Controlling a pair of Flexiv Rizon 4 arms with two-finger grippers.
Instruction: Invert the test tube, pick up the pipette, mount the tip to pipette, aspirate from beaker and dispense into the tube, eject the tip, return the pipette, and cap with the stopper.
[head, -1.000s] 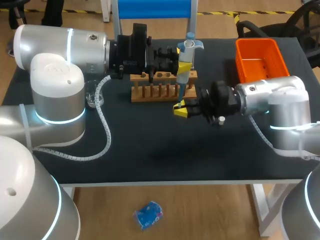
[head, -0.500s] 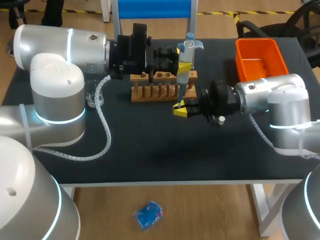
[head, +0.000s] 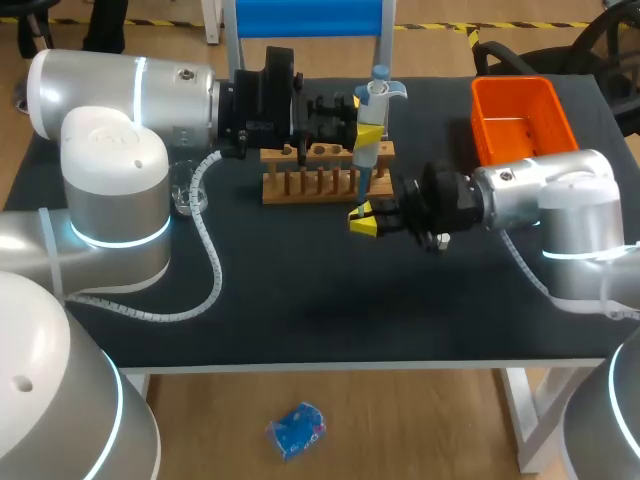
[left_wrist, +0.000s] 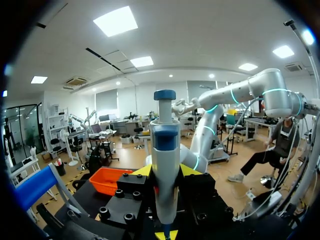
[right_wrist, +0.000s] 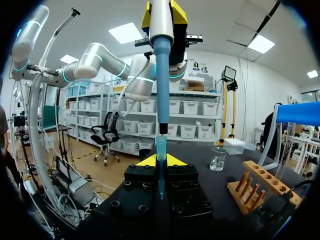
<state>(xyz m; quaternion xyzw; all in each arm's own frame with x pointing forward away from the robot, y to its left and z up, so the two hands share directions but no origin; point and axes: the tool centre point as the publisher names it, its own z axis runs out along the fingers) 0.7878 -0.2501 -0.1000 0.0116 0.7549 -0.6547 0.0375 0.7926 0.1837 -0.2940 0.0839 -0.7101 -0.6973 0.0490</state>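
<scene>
A laboratory: a pipette (head: 371, 130), a wooden test-tube rack (head: 310, 186), a glass beaker (right_wrist: 218, 159) and an orange bin (head: 484, 130) at a black table (head: 300, 300).

The pipette (right_wrist: 161, 75) reaches down into the upright blue tip (right_wrist: 160, 150).

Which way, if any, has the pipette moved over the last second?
No. The pipette stands where it did, its shaft still crossing the right end of the wooden rack.

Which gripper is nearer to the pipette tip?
Right. The right gripper is shut on the pipette tip; the left gripper holds the pipette that reaches into it.
</scene>
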